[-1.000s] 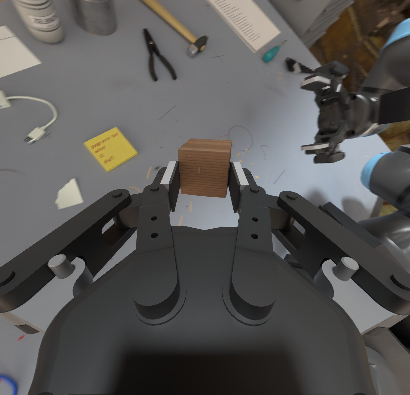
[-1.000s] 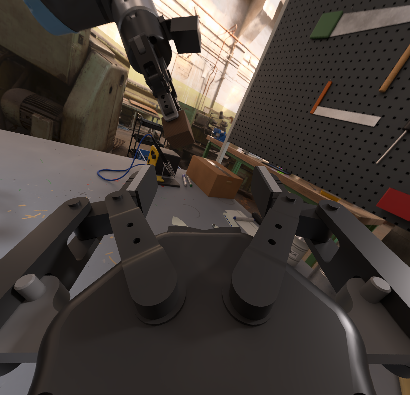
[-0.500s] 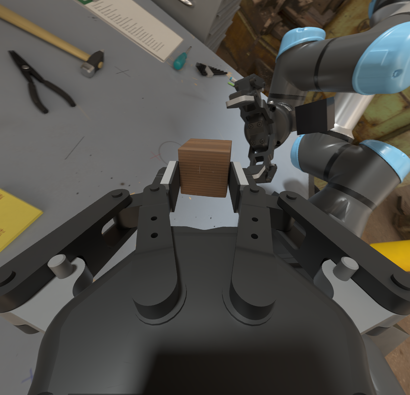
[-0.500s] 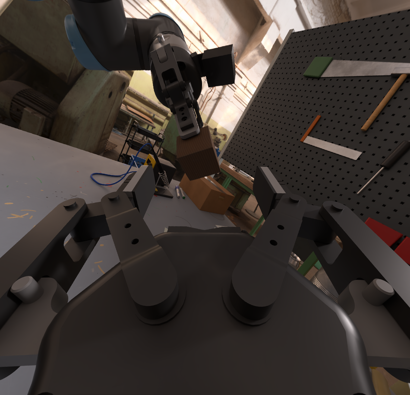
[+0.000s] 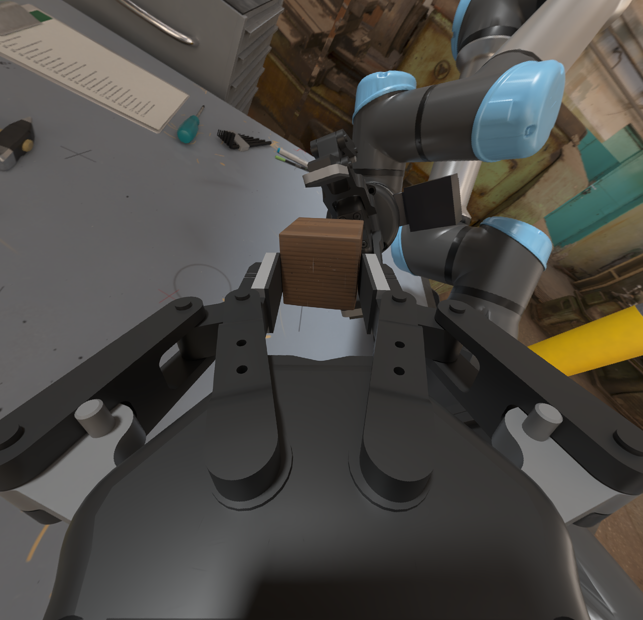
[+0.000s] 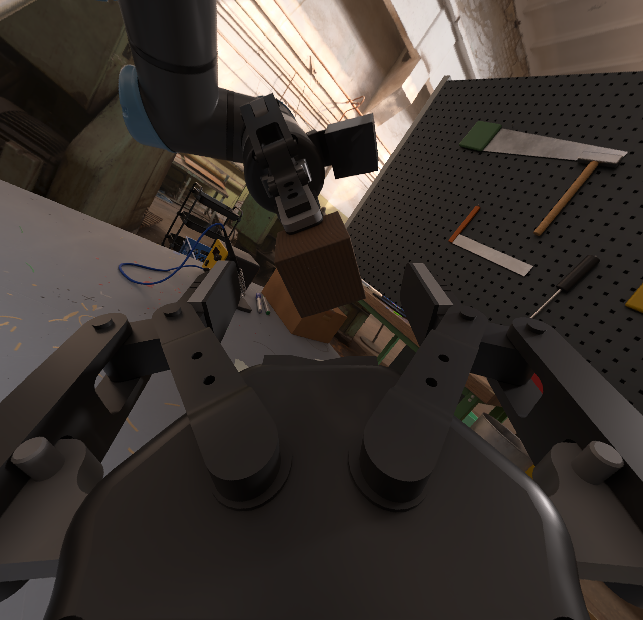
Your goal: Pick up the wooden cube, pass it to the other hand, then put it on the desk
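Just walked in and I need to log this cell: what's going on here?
The left claw is shut on a wooden cube, holding it in the air above the grey desk. The right claw is open and faces the cube from close by, its fingers not touching it. The handover is not yet made; the cube is in the left claw alone.

desk point(image 5: 104, 238): grey, you see small scratches and orange bits on it | far edge: paper sheet point(image 5: 87, 77), teal screwdriver point(image 5: 188, 130), black hex keys point(image 5: 240, 140), 2 pens point(image 5: 290, 158) | left edge: hammer head point(image 5: 15, 142) | other side: blue cable point(image 6: 156, 272), brown box point(image 6: 313, 321)
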### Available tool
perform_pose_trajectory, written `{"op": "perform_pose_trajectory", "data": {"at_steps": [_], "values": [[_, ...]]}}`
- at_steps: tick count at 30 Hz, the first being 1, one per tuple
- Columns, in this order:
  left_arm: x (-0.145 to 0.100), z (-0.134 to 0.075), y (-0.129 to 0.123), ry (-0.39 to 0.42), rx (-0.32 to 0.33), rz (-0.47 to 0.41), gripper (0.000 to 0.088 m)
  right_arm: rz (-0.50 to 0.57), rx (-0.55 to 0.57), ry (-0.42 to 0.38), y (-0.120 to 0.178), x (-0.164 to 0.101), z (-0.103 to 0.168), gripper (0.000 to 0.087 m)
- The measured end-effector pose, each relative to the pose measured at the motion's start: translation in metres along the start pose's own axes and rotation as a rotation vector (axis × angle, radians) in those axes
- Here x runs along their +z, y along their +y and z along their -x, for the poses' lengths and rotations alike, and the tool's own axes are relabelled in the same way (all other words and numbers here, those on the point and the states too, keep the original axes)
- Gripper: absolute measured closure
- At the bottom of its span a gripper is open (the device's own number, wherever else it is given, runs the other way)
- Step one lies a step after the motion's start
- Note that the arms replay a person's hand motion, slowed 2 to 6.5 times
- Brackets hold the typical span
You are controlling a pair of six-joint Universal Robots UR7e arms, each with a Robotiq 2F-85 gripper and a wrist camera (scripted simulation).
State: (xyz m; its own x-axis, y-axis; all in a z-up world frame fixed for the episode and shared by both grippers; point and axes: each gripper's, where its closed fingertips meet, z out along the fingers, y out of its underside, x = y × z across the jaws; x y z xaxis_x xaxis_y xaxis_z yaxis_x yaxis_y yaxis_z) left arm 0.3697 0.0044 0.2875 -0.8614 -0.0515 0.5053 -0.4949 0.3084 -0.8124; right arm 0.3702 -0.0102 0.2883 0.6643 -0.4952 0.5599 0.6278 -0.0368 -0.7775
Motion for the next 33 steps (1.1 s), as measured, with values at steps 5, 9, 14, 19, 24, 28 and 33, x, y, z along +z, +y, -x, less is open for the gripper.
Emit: {"op": "perform_pose_trajectory", "data": {"at_steps": [5, 9, 14, 19, 24, 28, 33], "values": [[0.007, -0.003, 0.0, 0.055, 0.004, -0.023, 0.048, 0.002, -0.028, -0.003, -0.002, -0.001, 0.0, 0.0081], [0.011, -0.004, 0.003, 0.089, 0.004, -0.028, 0.048, 0.024, -0.051, 0.001, 0.0, -0.001, 0.0, 0.0092], [0.014, -0.002, 0.006, 0.107, 0.009, -0.03, 0.048, 0.035, -0.077, -0.002, 0.001, -0.001, 0.002, 0.0158], [0.015, 0.001, 0.01, 0.118, 0.009, -0.03, 0.048, 0.03, -0.106, -0.012, -0.001, -0.001, 0.005, 0.027], [0.013, 0.002, 0.012, 0.134, 0.006, -0.041, 0.048, 0.058, -0.127, -0.019, 0.003, 0.001, 0.007, 0.0278], [0.011, 0.006, 0.014, 0.125, 0.014, -0.051, 0.048, 0.098, -0.143, -0.032, 0.008, 0.003, 0.009, 0.0279], [0.009, 0.007, 0.016, 0.141, 0.018, -0.065, 0.048, 0.105, -0.174, -0.03, 0.008, 0.005, 0.011, 0.028]]}}
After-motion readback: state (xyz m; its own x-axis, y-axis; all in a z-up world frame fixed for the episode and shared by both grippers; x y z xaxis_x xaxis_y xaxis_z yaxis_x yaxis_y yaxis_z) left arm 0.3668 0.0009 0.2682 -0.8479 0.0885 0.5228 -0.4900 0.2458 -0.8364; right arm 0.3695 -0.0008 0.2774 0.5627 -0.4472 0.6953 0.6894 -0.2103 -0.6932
